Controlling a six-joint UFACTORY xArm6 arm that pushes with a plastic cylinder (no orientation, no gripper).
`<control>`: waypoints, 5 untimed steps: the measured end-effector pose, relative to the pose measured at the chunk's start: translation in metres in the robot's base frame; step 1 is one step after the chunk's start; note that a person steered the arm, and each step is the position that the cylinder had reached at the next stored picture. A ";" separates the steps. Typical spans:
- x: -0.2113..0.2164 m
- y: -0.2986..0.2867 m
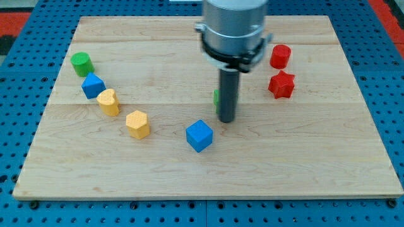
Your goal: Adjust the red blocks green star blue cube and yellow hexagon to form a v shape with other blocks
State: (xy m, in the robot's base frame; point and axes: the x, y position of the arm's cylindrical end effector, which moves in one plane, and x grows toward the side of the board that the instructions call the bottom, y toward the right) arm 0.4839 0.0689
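My tip [226,118] rests on the board just right of and above the blue cube [199,135]. The rod hides most of the green star [216,98]; only a green sliver shows at the rod's left. The red cylinder [280,56] and the red star [281,84] sit at the view's right. The yellow hexagon [137,124] lies left of the blue cube. Up the left arm run a yellow block [108,102], a small blue block [93,85] and a green cylinder [81,64].
The wooden board [353,157] lies on a blue pegboard [12,126]. The arm's grey body [233,28] hangs over the board's top middle.
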 end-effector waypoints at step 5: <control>-0.118 0.029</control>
State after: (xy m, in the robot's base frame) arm 0.3658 0.0983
